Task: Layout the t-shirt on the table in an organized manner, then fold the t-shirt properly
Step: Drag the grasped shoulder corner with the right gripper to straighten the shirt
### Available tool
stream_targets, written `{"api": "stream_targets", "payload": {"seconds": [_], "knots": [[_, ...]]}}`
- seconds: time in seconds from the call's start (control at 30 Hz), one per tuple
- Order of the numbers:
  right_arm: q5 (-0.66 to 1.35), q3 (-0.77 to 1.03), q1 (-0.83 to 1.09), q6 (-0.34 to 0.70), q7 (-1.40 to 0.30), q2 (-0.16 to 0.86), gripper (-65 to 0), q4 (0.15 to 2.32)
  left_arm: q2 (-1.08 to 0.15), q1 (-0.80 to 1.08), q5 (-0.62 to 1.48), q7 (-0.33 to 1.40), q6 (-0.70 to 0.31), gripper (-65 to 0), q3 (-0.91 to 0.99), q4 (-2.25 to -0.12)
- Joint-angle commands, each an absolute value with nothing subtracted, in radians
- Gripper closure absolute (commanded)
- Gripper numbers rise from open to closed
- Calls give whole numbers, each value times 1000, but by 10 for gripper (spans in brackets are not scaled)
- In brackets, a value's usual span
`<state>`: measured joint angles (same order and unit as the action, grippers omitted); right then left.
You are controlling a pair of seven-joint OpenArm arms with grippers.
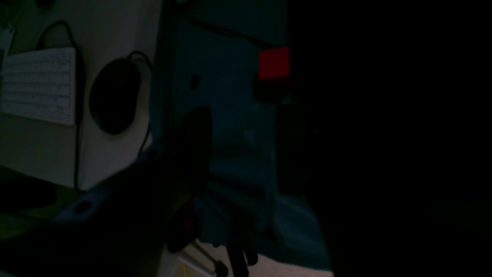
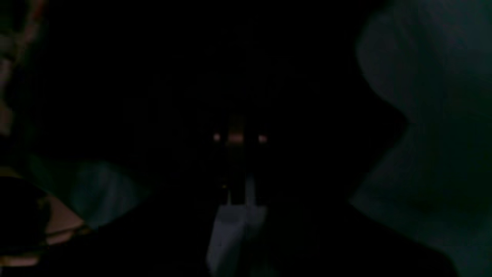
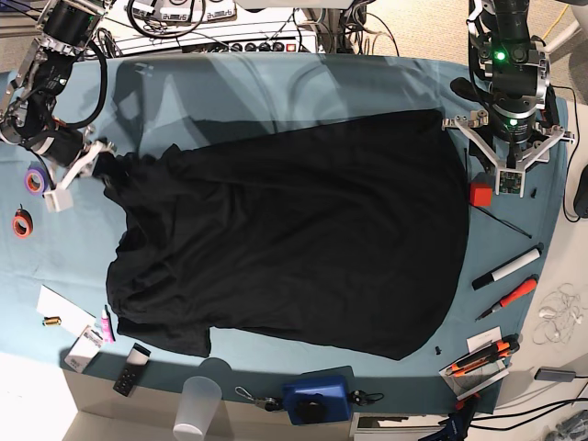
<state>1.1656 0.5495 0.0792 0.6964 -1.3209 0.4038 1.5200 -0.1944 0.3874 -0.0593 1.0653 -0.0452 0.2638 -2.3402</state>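
Item: t-shirt (image 3: pixel 294 239), black, plain side up, no print showing from above. Location: spread across the middle of the teal tabletop (image 3: pixel 276 83), broad and mostly flat, one long straight edge toward the base view's right, the narrower, more rumpled end toward that view's left, where a corner of cloth is drawn up to a point. Handling, as a judgement: light, limp, non-fragile fabric with no stiffness of its own; it will drape and sag from any single hold, drag against the table cloth, and crease where bunched; best taken at hems, corners or shoulder seams, pinching a thin edge rather than the middle of the panel, and ideally at two points at once to keep it flat. Right pincer (image 3: pixel 92 158): at the base view's left, at the raised corner of the shirt, fingers close together; whether cloth is truly caught between them cannot be told, as the right wrist view is almost wholly dark. Left pincer (image 3: pixel 508 152): at the base view's right, standing part open with nothing between its fingers, just beside the shirt's straight edge but apart from it. Adjacent clutter: red block (image 3: pixel 480 194), marker (image 3: pixel 506 267), tape rolls (image 3: pixel 35 180), plastic cup (image 3: pixel 198 405).
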Motion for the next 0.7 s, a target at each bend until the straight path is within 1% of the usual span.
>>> {"api": "stream_targets", "payload": {"seconds": [0.0, 0.03, 0.1, 0.17, 0.3, 0.4, 0.53, 0.6, 0.67], "knots": [[1197, 556, 51, 698, -1302, 427, -41, 1536, -199, 385, -49, 1047, -42, -275, 267, -2356], [1195, 556, 35, 698, -1302, 427, -39, 1536, -199, 385, -33, 1047, -41, -275, 267, -2356], [1192, 556, -5, 698, -1301, 427, -13, 1536, -199, 385, -3, 1046, -42, -275, 267, -2356], [1163, 556, -57, 698, -1295, 427, -8, 1536, -199, 385, 31, 1046, -42, -275, 267, -2356], [1003, 539, -151, 698, -1202, 427, 0, 1536, -199, 385, 88, 1047, -42, -275, 267, -2356], [910, 469, -189, 698, -1186, 427, 0, 1536, -199, 385, 91, 1046, -42, -275, 267, -2356], [790, 331, -191, 698, -1205, 426, 0, 1536, -199, 385, 91, 1047, -43, -275, 267, -2356], [739, 273, -191, 698, -1208, 427, -68, 1536, -199, 385, 91, 1047, -46, -275, 267, -2356], [690, 231, -192, 698, -1198, 427, -165, 1536, -199, 385, 91, 1047, -46, -275, 267, -2356]]}}
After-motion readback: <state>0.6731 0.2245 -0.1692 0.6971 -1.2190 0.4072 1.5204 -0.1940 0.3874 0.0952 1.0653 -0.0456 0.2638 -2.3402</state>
